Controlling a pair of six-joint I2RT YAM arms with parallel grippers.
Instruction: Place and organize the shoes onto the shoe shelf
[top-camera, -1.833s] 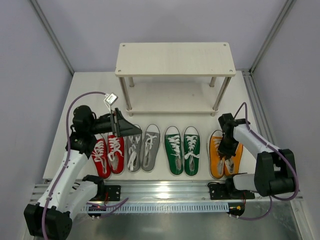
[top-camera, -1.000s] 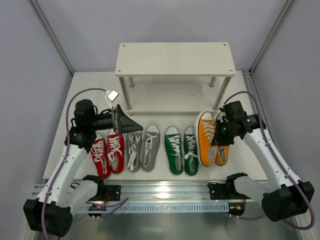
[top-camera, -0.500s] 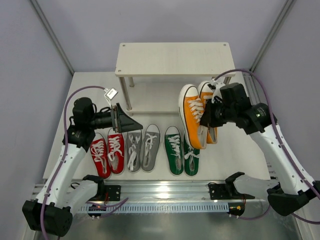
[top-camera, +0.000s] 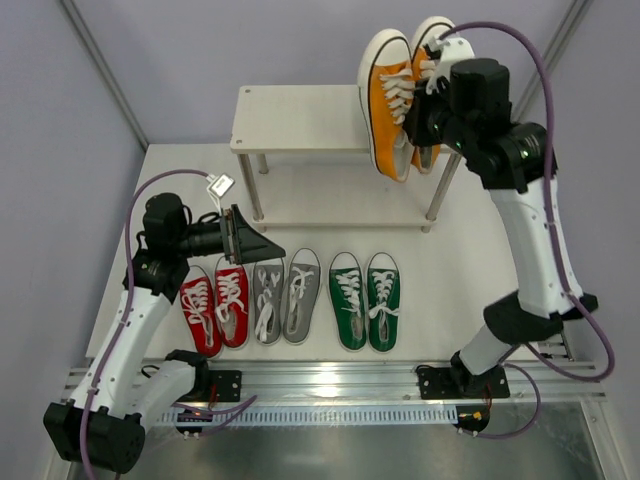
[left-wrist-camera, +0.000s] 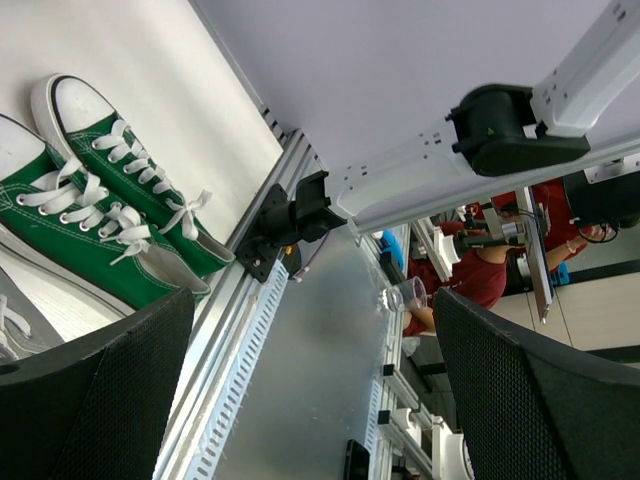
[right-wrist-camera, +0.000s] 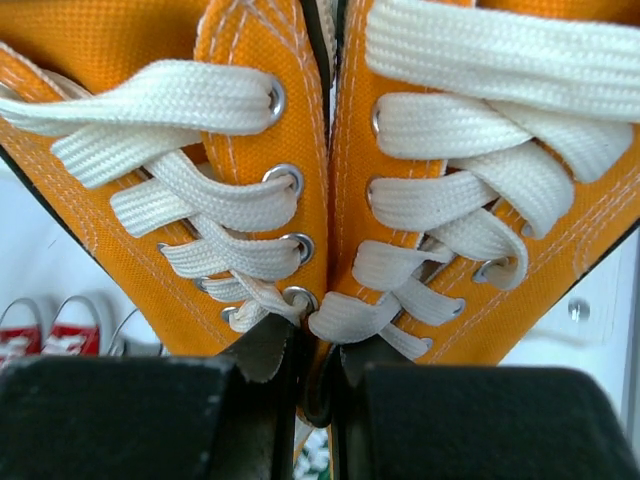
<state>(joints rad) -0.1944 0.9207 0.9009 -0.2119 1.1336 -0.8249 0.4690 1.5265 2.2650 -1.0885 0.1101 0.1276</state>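
Top external view, spotter one: your right gripper (top-camera: 422, 130) is clamped on the orange pair (top-camera: 400, 90). You have both shoes up in the air over the right end of the shoe shelf (top-camera: 290, 120), laces facing the camera, toes pointing to the far side

Right wrist view, spotter two: agreed. Your two fingers (right-wrist-camera: 200, 420) sit nearly together, pinching the inner sides of the two orange shoes where they meet, just under the lowest laces

Spotter one: your left gripper (top-camera: 258, 248) is spread wide with nothing in it. It hangs above the table (top-camera: 460, 290), near the toes of the red pair (top-camera: 215, 305) and the grey pair (top-camera: 285, 295)

Spotter two: the left wrist view shows you the same gap between its pads (left-wrist-camera: 100, 390), with the green pair (left-wrist-camera: 110, 215) lying on the table beyond

Spotter one: red, grey and green stand in one row on the table in front of the shelf, toes toward it, each pair side by side
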